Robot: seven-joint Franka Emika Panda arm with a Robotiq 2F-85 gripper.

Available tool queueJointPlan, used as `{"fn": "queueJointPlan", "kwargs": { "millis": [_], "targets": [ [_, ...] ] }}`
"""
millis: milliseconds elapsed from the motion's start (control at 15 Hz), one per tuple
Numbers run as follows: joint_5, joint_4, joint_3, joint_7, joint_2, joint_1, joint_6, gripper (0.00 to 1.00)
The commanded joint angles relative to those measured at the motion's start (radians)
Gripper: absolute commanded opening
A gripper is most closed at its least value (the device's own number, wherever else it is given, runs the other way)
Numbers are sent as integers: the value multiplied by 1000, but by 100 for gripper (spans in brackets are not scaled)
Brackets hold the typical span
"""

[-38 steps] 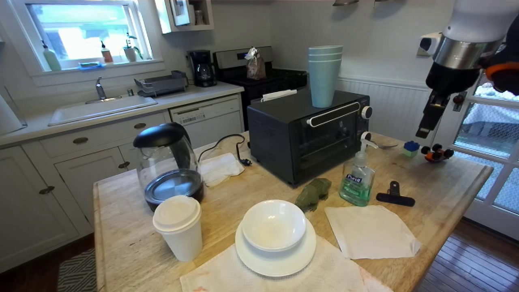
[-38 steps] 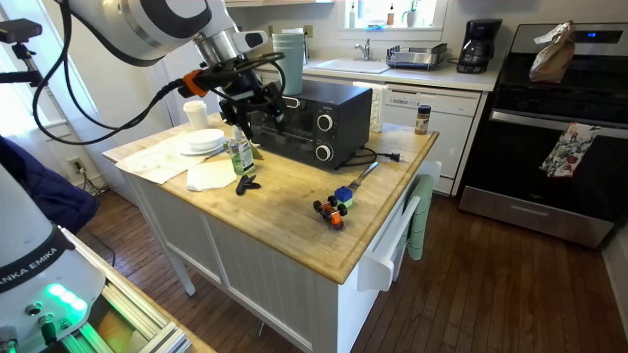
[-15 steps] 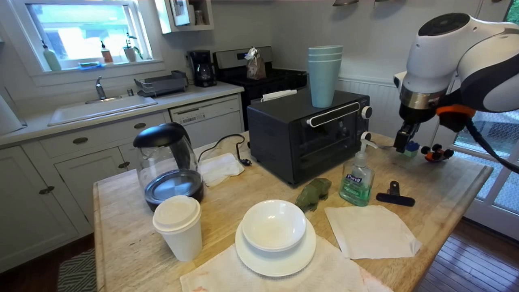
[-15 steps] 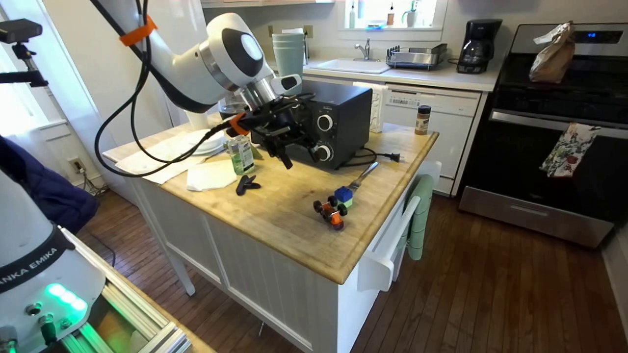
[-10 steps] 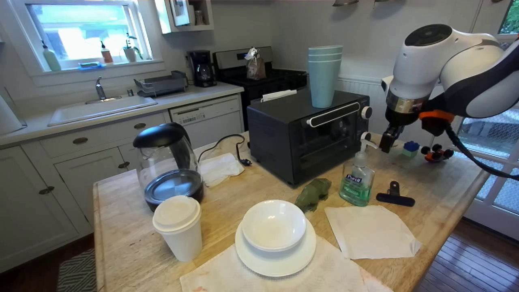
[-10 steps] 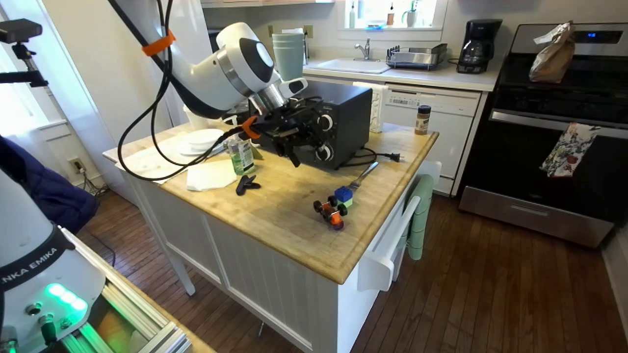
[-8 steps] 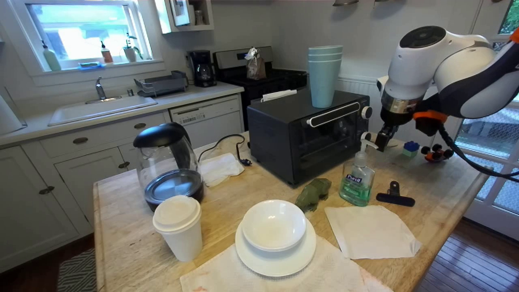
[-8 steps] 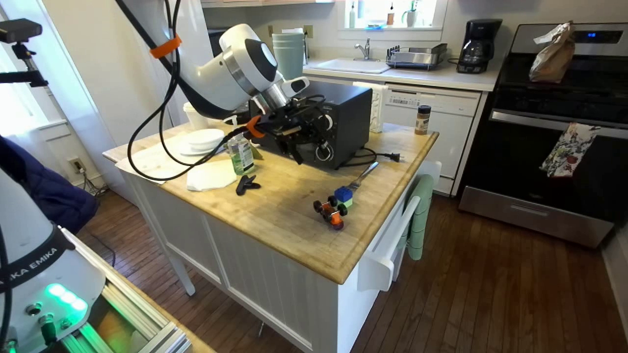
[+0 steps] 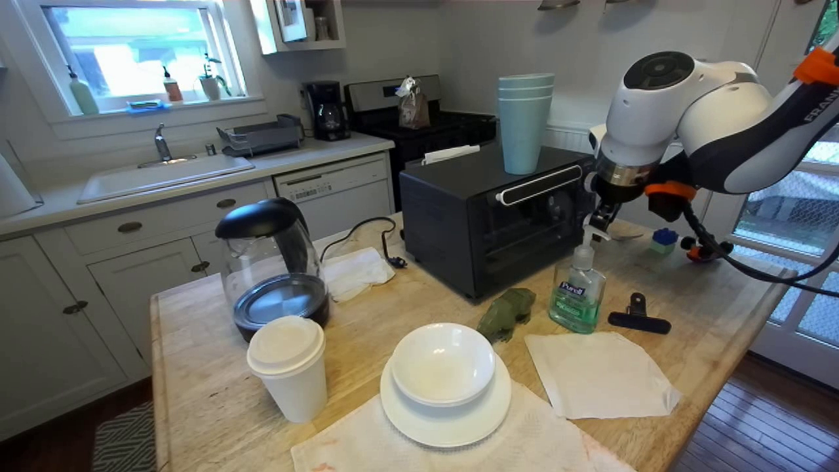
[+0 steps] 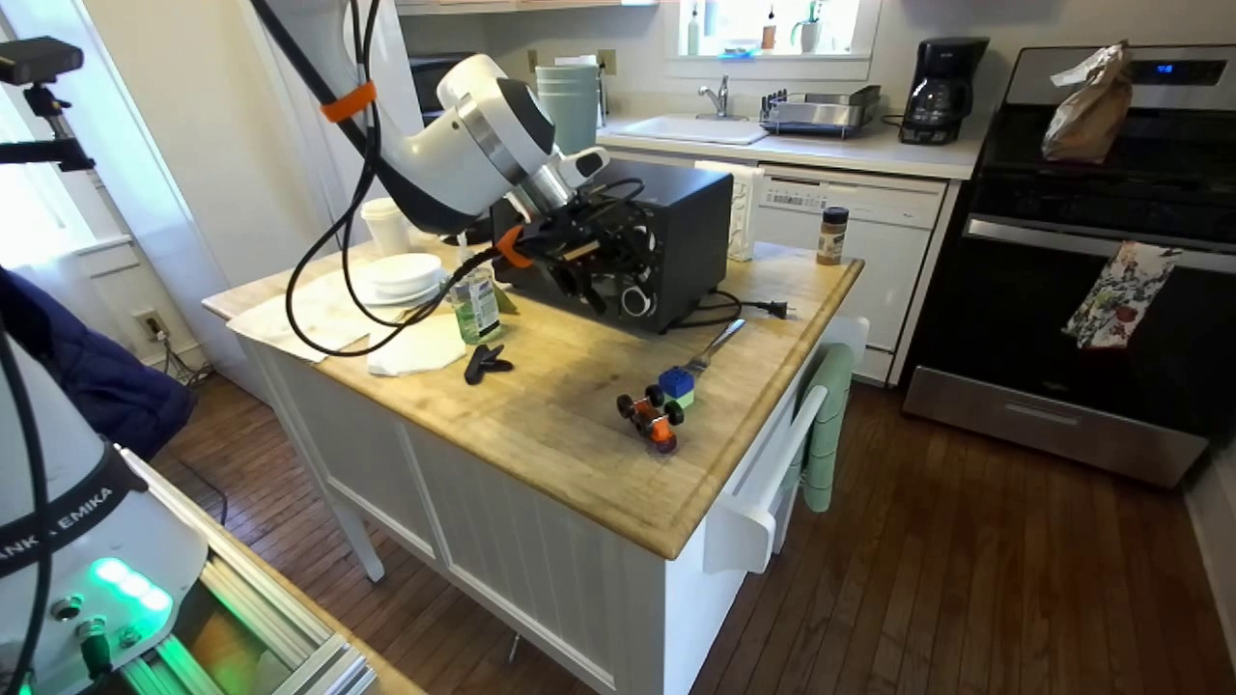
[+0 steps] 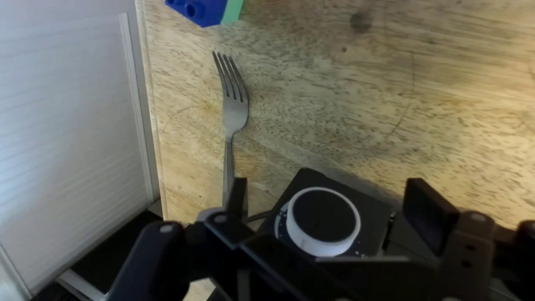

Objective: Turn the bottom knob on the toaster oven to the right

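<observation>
Black fingers stand parted, gripping nothing, either side of the round, white-rimmed black bottom knob on the boxy black toaster oven, atop the pale wooden table. Closing off-centre could make them slip, leaving it unturned.

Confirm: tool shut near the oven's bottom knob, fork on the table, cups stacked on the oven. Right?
No: the tool is open. The wrist view shows its fingers apart, the bottom knob visible between them. The rest stands: tool near that knob, fork on the table, cups stacked on the oven.
</observation>
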Motion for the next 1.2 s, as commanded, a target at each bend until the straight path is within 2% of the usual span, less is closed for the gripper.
{"fn": "queueJointPlan", "kwargs": {
  "millis": [0, 400, 600, 1000, 1133],
  "targets": [
    [-65, 45, -17, 60, 40, 13, 21, 94],
    [-86, 73, -11, 71, 70, 10, 24, 90],
    [-81, 80, -10, 68, 77, 10, 27, 80],
    [-81, 85, -13, 76, 74, 12, 27, 71],
    [-77, 87, -12, 77, 75, 11, 25, 64]
  ]
}}
